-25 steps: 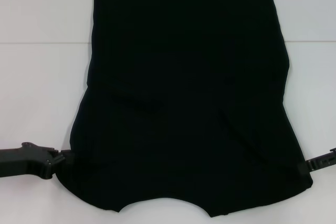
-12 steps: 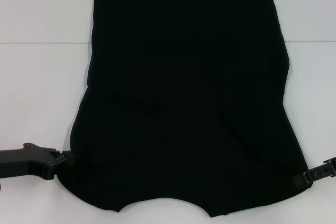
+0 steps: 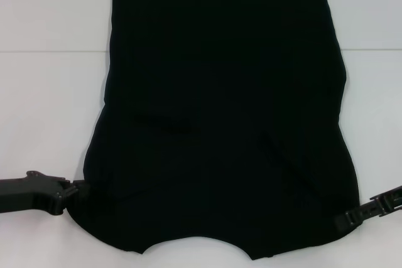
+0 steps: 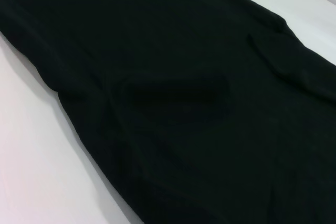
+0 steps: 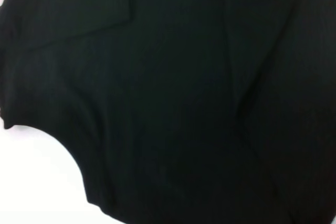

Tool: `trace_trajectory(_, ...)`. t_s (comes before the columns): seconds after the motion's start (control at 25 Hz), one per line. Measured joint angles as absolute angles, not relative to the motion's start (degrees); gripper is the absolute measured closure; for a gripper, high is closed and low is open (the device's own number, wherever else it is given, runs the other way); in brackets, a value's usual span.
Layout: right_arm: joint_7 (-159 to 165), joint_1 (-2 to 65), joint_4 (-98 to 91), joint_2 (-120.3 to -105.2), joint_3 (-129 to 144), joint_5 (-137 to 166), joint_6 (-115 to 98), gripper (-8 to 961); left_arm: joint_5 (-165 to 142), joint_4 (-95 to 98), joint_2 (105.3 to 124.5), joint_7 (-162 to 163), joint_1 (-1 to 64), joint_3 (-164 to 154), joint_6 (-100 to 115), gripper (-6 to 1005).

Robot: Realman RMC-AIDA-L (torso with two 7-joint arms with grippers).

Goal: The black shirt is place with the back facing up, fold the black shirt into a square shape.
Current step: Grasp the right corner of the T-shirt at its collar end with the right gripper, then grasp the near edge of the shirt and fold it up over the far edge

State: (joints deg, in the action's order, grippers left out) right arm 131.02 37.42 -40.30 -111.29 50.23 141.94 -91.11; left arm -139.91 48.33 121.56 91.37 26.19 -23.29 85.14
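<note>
The black shirt (image 3: 220,117) lies spread flat on the white table (image 3: 44,92), plain side up, with no lettering showing. It already looks narrowed, probably with its sides folded in: the far edge is straight and reaches almost to the top of the head view, the long sides run down and flare outward, and the near edge has a curved notch in the middle with a rounded lobe on either side. A few soft creases cross the lower half, one short ridge left of centre and a longer diagonal one on the right.

The left gripper (image 3: 74,187) sits low at the shirt's near left corner, its tip right against the cloth edge. Whether the fingers are parted or pinched on the fabric cannot be told — black metal against black cloth hides it. The right gripper (image 3: 344,219) is at the near right corner, angled inward, its tip meeting the fabric edge; its finger state cannot be told either.

The left wrist view is filled with the shirt (image 4: 184,103), a shallow fold near its middle and a strip of table (image 4: 31,171) alongside. The right wrist view shows almost nothing but dark cloth (image 5: 173,93) — with the curved edge of the notch against the white surface (image 5: 31,182).
</note>
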Motion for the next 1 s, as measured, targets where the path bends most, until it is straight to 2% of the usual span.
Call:
trace_trajectory(0.16, 131.39, 37.64, -40.82, -111.41, 49.53, 141.94, -91.53, 63, -140.06, 48.33, 121.46, 91.29, 26.19, -23.29, 85.08, 962)
trace_trajectory(0.6, 131.76, 36.93, -40.87, -110.43, 48.22, 143.47, -91.57, 65, -139.94, 48.27, 121.55, 91.24, 26.23, -23.36, 84.98, 960)
trace_trajectory(1.0, 132.28, 37.52, -40.87, -110.73, 47.53, 144.67, -91.03, 67, -139.83, 48.16, 121.55, 91.0, 26.48, -23.38, 84.6, 953)
